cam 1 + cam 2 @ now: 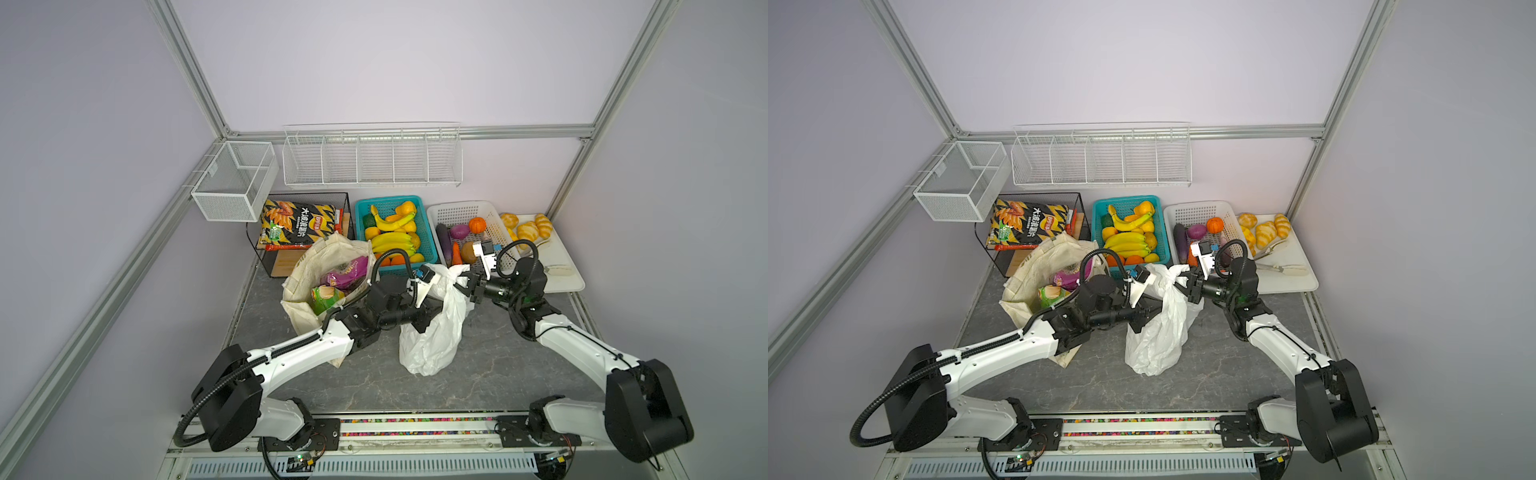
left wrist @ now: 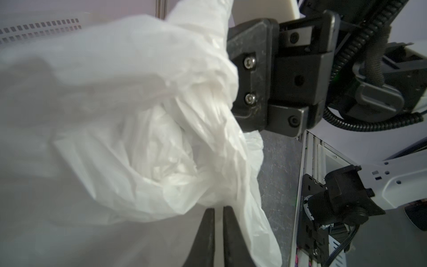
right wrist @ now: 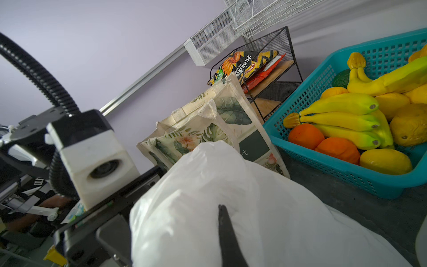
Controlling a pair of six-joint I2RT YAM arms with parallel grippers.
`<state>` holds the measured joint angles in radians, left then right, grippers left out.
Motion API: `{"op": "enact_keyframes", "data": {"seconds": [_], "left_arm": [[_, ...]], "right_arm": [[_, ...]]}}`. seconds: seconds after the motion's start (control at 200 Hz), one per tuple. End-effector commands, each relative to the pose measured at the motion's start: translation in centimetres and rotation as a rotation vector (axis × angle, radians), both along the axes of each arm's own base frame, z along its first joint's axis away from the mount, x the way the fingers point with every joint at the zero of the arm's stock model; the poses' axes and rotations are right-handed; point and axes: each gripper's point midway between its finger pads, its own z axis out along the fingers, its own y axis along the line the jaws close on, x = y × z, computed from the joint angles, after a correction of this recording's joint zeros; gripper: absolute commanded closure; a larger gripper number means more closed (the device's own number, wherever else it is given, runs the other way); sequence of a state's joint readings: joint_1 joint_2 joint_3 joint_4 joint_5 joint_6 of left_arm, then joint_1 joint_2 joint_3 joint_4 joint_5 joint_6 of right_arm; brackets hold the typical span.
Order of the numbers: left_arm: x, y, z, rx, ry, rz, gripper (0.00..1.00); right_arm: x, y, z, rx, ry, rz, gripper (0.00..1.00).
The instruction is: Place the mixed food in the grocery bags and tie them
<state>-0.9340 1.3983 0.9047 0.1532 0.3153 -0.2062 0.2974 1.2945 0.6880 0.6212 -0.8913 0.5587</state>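
Presently, the thin, crinkly white plastic bag stands slumped at the middle of the grey stone-patterned tabletop, its base resting there and its neck drawn up between the two arms. The right gripper has its jaws pressed together on the twisted top of the film, as the left wrist view shows plainly. I judge this hold anchors one handle so the other can be worked against it. The left gripper meets the bag a little lower, on the side facing the tote. Its fingers are drawn to a bare slit with their tips in plain view in front of the film, and it has not yet closed on a fold there. The bag's contents cannot be made out through the plastic. Just beside it, the cream canvas tote with leaf print stands open, with a purple snack packet and a green chip packet inside. Assessment: tying the plastic bag is the step in hand, and no finished knot is visible on either bag.
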Motion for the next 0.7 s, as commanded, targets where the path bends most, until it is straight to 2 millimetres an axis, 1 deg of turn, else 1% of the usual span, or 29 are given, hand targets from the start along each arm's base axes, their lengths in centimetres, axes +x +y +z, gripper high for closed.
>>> {"op": "enact_keyframes", "data": {"seconds": [0.0,0.065,0.18,0.305,0.5,0.585,0.695], "left_arm": [[0.8,-1.2,0.6,-0.071,-0.004,0.031,0.88],[1.2,-1.5,0.6,-0.082,-0.008,0.044,0.87],[1.7,-1.3,0.3,-0.061,-0.032,0.060,0.83],[2.0,-0.3,-0.2,-0.046,-0.039,0.079,0.82],[3.5,1.2,-1.0,-0.074,-0.007,0.122,0.83],[4.0,1.2,-1.1,-0.079,0.002,0.128,0.83],[4.3,0.9,-1.2,-0.078,0.007,0.124,0.83]], "right_arm": [[0.0,0.4,2.0,0.081,0.015,0.020,0.94],[-0.1,0.5,2.3,0.104,0.025,0.038,0.93],[-0.3,0.6,2.2,0.111,0.040,0.062,0.94],[-0.5,0.5,2.1,0.109,0.042,0.073,0.94],[-0.9,0.7,2.8,0.135,0.045,0.101,0.94],[-1.1,0.7,3.2,0.149,0.047,0.115,0.94],[-1.2,0.8,3.1,0.165,0.065,0.133,0.94]]}}
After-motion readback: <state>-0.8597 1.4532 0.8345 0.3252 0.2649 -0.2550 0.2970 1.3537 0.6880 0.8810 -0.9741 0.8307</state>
